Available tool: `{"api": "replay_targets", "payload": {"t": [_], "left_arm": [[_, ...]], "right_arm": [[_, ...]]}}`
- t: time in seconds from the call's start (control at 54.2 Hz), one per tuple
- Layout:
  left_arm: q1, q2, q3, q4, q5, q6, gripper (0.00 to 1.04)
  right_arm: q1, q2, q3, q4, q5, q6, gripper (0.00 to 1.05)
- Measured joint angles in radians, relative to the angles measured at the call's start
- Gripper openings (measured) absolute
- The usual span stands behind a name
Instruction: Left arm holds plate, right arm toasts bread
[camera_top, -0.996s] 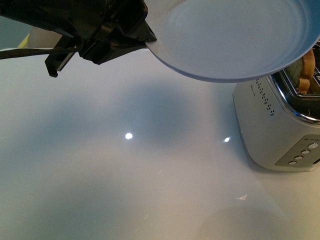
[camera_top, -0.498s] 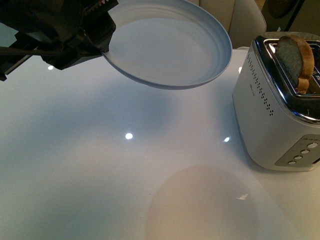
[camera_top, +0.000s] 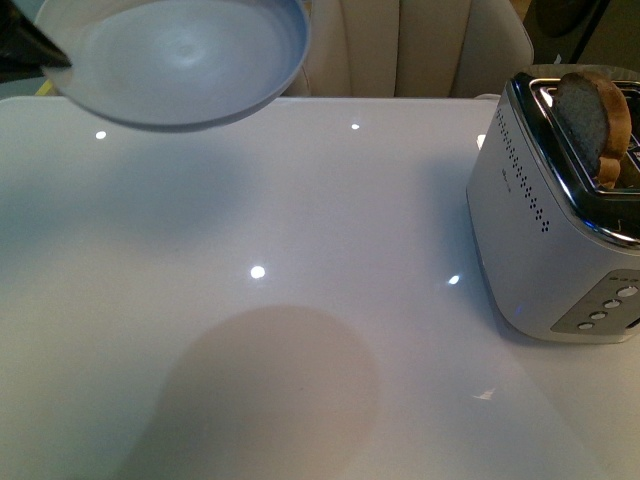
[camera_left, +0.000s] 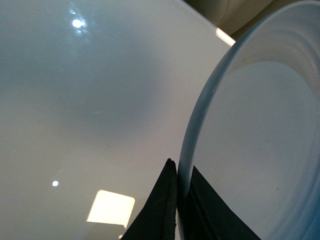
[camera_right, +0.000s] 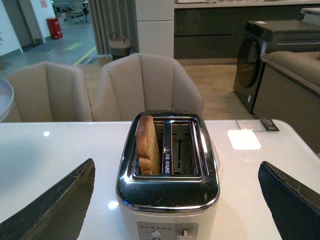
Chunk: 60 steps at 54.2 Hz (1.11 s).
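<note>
No text can be read anywhere; the white and chrome two-slot toaster (camera_right: 167, 175) bears small front lettering, too tiny to make out.

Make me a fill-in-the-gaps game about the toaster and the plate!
The bread sticks up from one toaster slot; the other slot is ___.
The left hand holds the plate by its ___.
The plate is up in the ___, not on the table.
Missing words: empty, rim, air.

left end effector (camera_left: 182, 175): clamping plate (camera_left: 260, 150) | right end effector (camera_right: 176, 167): spread
</note>
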Motion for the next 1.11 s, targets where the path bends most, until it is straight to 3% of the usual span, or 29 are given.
{"api": "replay_targets", "payload": {"t": [0.129, 0.332, 0.664, 1.107], "left_arm": [[0.113, 0.128, -0.005, 0.055, 0.064, 0.127, 0.03], [0.173, 0.304, -0.023, 0.126, 0.130, 0.238, 0.03], [0.214, 0.527, 0.032, 0.162, 0.156, 0.364, 0.03], [0.228, 0.649, 0.101, 0.194, 0.177, 0.391, 0.03]], "right_arm": [[0.000, 0.000, 0.000, 0.000, 0.000, 0.000, 0.96], [0.000, 0.000, 0.000, 0.000, 0.000, 0.000, 0.96], [0.000, 0.000, 0.000, 0.000, 0.000, 0.000, 0.96], [0.000, 0.000, 0.000, 0.000, 0.000, 0.000, 0.96]]}}
